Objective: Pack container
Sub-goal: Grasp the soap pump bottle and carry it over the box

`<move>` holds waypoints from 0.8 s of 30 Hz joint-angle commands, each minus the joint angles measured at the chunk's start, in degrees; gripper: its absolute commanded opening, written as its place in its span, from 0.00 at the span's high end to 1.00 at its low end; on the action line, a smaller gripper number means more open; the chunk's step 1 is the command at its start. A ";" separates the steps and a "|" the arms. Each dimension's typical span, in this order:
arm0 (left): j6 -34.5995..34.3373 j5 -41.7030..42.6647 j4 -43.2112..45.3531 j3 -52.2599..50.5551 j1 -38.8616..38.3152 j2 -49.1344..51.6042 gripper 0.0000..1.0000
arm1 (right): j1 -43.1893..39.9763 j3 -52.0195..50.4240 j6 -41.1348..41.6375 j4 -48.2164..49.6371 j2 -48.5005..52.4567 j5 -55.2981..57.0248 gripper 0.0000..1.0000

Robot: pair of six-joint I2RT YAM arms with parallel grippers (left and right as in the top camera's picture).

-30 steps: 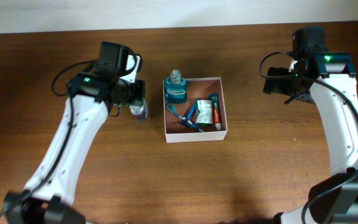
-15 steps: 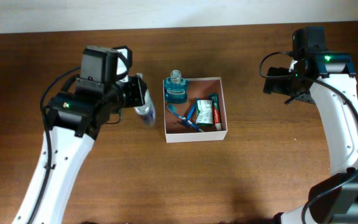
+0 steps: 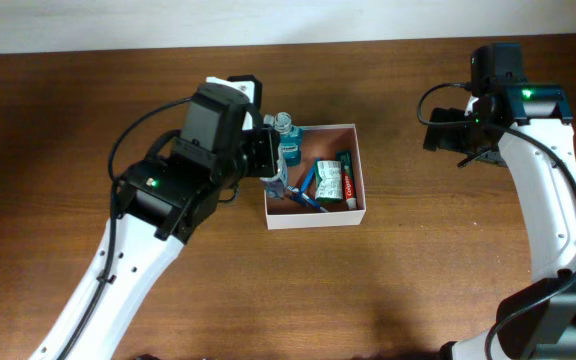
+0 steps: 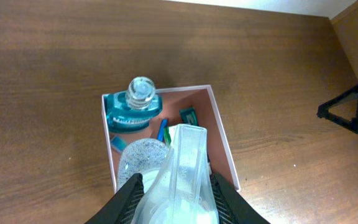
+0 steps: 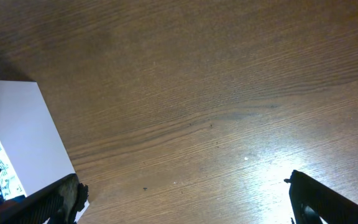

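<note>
White-walled and shallow, the container sits in the middle of the brown wooden worktop, open side up, its reddish floor already partly filled. A teal mouthwash bottle stands upright in the far left corner. A green packet and a red-and-white toothpaste lie along the right side, and a blue brush lies slantwise between them and the left wall.

Over the container's left edge hangs the left tool, closed tight on a clear item, a see-through plastic toiletry with a speckled grey rounded end. It is held from above and pointed down into the box, which looks like the set-up for lowering it straight in. What the item is exactly I cannot tell.

The mouthwash bottle is just beside the drop spot and taller than the walls, so it seems the likeliest thing to be knocked. The brush underneath may keep the item from lying flat.

Well off to the right, above bare wood, the right tool has its jaws spread wide and grips nothing. It appears parked clear of the box so the left arm has room.
</note>
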 commanded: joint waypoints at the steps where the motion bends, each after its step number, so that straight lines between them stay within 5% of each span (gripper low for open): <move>1: -1.09 -2.32 2.12 0.37 -1.44 1.05 0.73 | -0.22 0.44 0.02 0.00 -0.55 0.70 0.02; 24: -0.87 -9.88 4.79 0.26 -2.47 13.11 0.73 | -0.22 0.44 0.02 0.00 -0.55 0.70 0.02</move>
